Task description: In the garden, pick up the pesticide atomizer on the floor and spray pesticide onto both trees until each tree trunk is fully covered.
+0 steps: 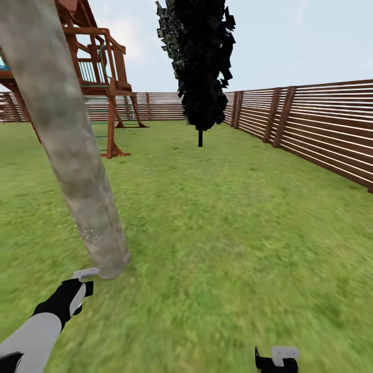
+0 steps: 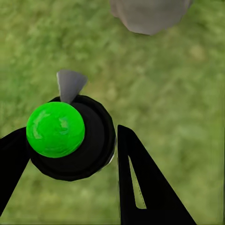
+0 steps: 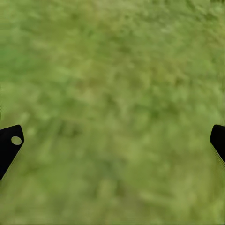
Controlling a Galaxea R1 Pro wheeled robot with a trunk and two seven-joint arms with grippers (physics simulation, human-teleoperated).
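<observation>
1. Your right gripper (image 1: 277,357) sits at the bottom edge of the head view, over bare lawn (image 1: 233,248). In its wrist view the two dark fingertips (image 3: 9,147) stand at opposite edges, wide apart, with nothing but grass between them.

2. Your left gripper (image 1: 83,277) reaches forward at the lower left, its pale finger just beside the foot of the tree trunk (image 1: 67,145). From the head view you cannot tell whether they touch.

3. In the left wrist view the dark fingers (image 2: 145,187) stand on either side of a round black object (image 2: 93,145) with a bright green ball (image 2: 55,129) on it and a small grey wedge (image 2: 70,84) poking out beyond it. It does not look like a whitish bottle with a red spot, so you cannot tell whether this is the pesticide atomizer. The fingers flank it closely, but a firm grip cannot be confirmed.

4. The trunk's grey base (image 2: 150,16) shows just ahead of that gripper. In the head view the trunk leans up and to the left, with faint pale specks low on its bark.

5. Farther back on the left stands a reddish-brown wooden play tower (image 1: 103,77) with railings and angled legs.

6. Beyond it, near the middle, a narrow near-black cypress (image 1: 199,62) rises on a thin stem.

7. The brown slatted fence (image 1: 321,134) runs along the right side and across the far end of the garden.
</observation>
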